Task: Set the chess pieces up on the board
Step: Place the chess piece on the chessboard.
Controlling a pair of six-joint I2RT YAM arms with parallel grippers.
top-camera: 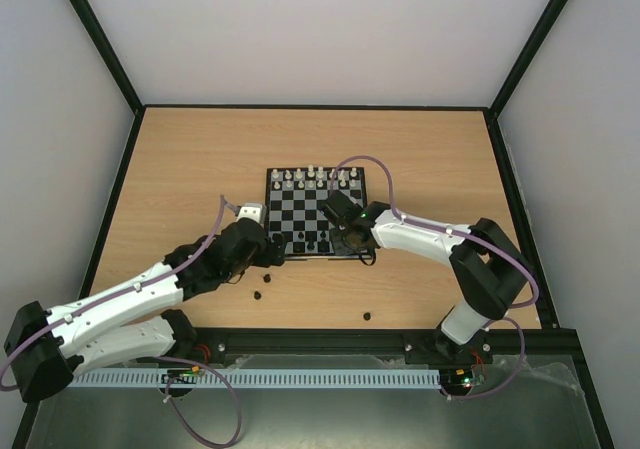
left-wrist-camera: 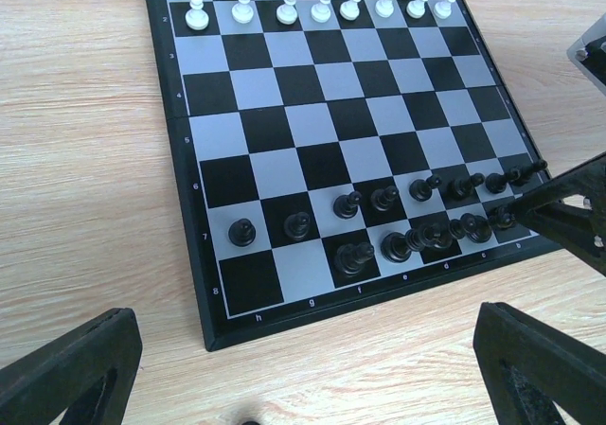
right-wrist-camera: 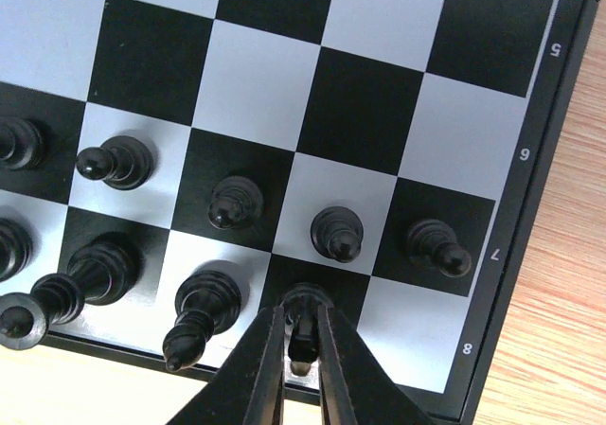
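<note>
Over the near right corner of the board [right-wrist-camera: 360, 113], your right tool [right-wrist-camera: 301, 323] is pinched narrow on one black piece [right-wrist-camera: 303, 299]. That piece stands on a dark square in the nearest row, one square in from the right edge of the board. Just past it, a line of black pawns [right-wrist-camera: 336, 233] runs along the second row, from the left side to the right side. More black pieces [left-wrist-camera: 398, 245] stand side by side in the nearest row, to the left of the one you hold.

Your left tool [left-wrist-camera: 305, 349] is wide open and holds nothing. It hangs over the counter [left-wrist-camera: 85, 160], close to the near left corner of the board.

White pieces [left-wrist-camera: 322, 8] stand in the two far rows.

Three small dark bits [top-camera: 257, 294] lie loose on the counter, on the near side of the board. Two are close to your left tool and one is further right, well apart from them. They look like black pieces, but they are too small for you to be sure.
</note>
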